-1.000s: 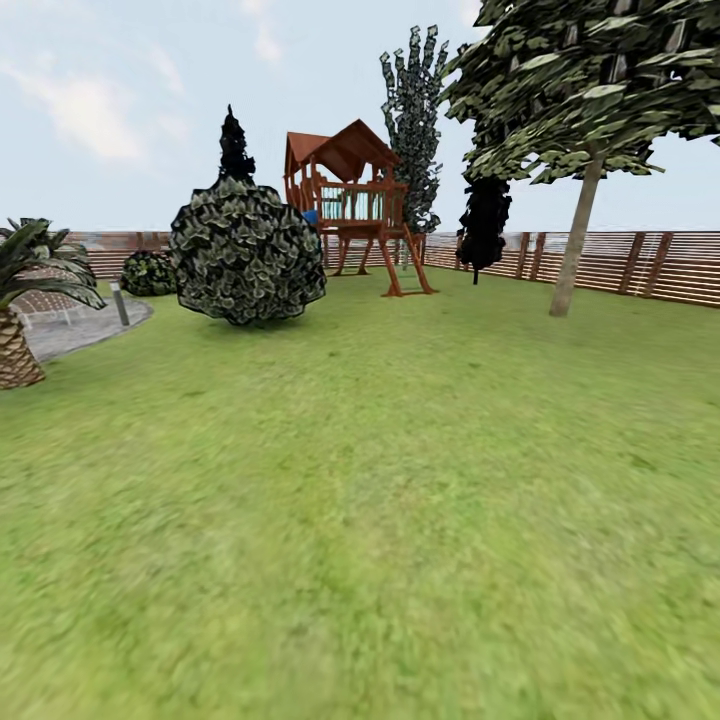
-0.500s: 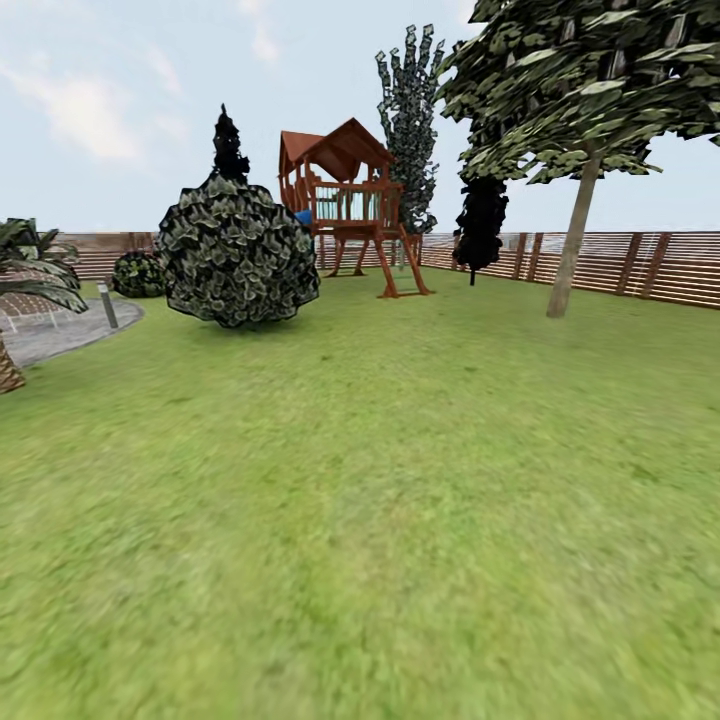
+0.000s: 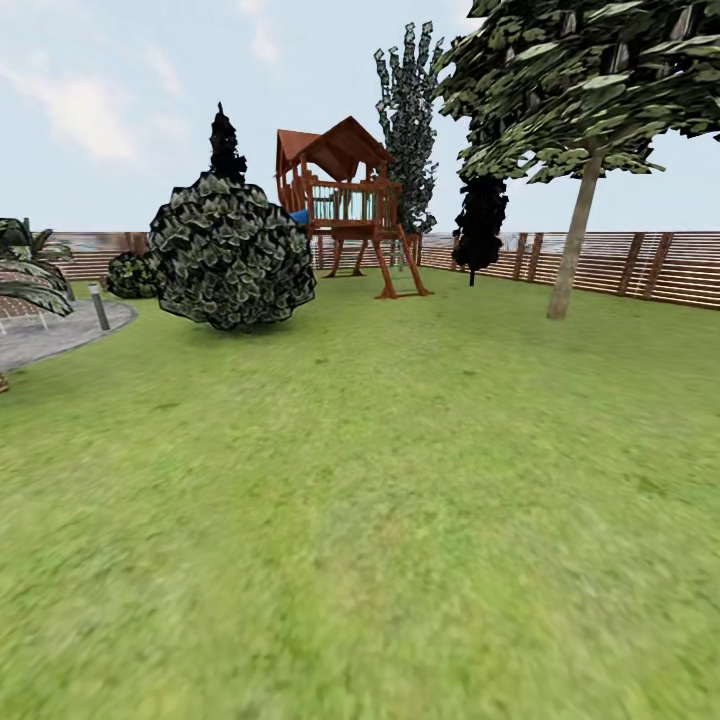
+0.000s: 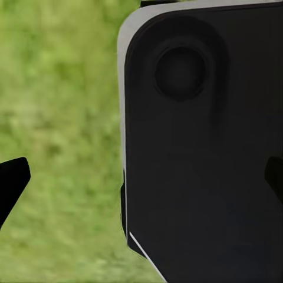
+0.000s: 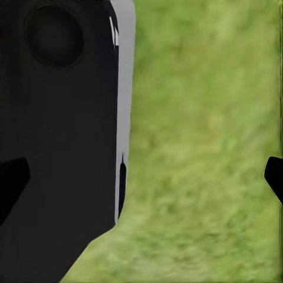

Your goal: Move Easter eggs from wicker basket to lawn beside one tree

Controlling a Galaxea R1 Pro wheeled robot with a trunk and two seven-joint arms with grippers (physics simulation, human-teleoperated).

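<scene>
The Easter eggs and the wicker basket are out of view. In the head view the lawn (image 3: 380, 480) stretches ahead as flat green grass. A tree (image 3: 575, 245) with a slim pale trunk and a mottled green-white crown stands at the far right, close to the garden's brown slat fence (image 3: 660, 265). In the left wrist view my left gripper (image 4: 144, 180) is open, with its dark fingertips (image 4: 13, 183) at the frame edges, over grass and a dark body panel (image 4: 200, 147). In the right wrist view my right gripper (image 5: 143, 180) is open in the same way, holding nothing.
A big round bush (image 3: 230, 255) stands at the middle left, with a wooden playhouse (image 3: 345, 205) behind it. A near-black conifer (image 3: 480, 225) is by the fence. Palm fronds (image 3: 25, 275), a paved patch (image 3: 50, 330) and a short post (image 3: 99, 306) lie at the left edge.
The whole head view has shifted: bush, playhouse and palm have slid left in the picture, and the palm's trunk has left the frame. The camera has moved, not the things.
</scene>
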